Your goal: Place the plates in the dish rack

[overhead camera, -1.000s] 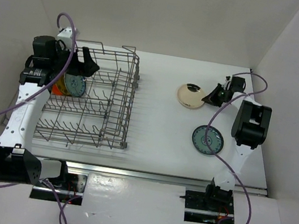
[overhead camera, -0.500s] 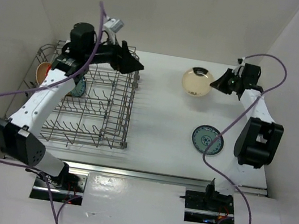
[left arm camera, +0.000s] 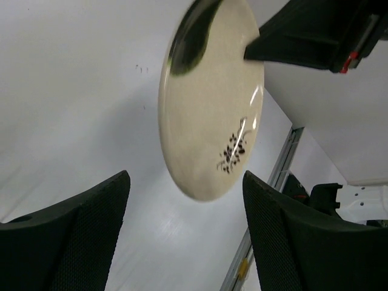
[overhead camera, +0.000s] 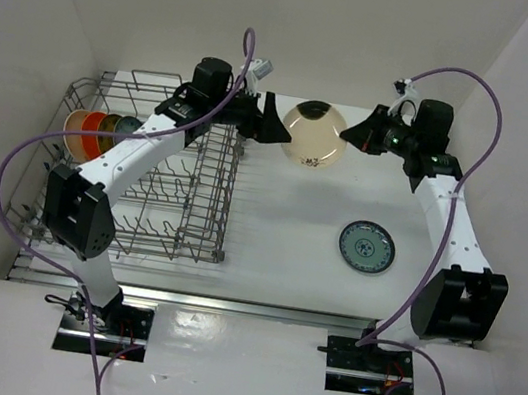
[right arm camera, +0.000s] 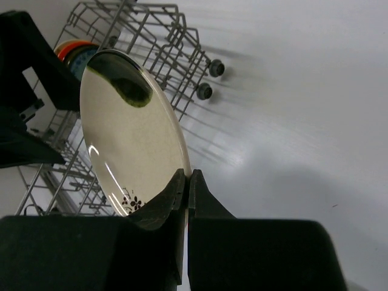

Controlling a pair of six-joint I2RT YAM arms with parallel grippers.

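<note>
My right gripper (overhead camera: 355, 137) is shut on the rim of the cream plate (overhead camera: 315, 133) and holds it tilted, face up, in the air, right of the dish rack (overhead camera: 159, 190). The right wrist view shows the jaws (right arm camera: 187, 179) pinching the plate's (right arm camera: 130, 133) rim. My left gripper (overhead camera: 274, 124) is open and faces the plate from the left. In the left wrist view the plate (left arm camera: 209, 103) hangs just ahead of the open gripper (left arm camera: 187, 182). A teal plate (overhead camera: 367, 247) lies on the table. An orange plate (overhead camera: 81, 129) and another teal plate (overhead camera: 130, 124) stand in the rack's left end.
The rack (right arm camera: 151, 36) fills the left half of the white table (overhead camera: 279, 230). White walls close in the back and both sides. A metal rail (overhead camera: 255, 310) runs along the near edge. Purple cables loop over both arms.
My right gripper has lifted the cream plate off the table and carried it left. My left arm has swung from the rack's far left end across to the rack's right side, facing the plate.
</note>
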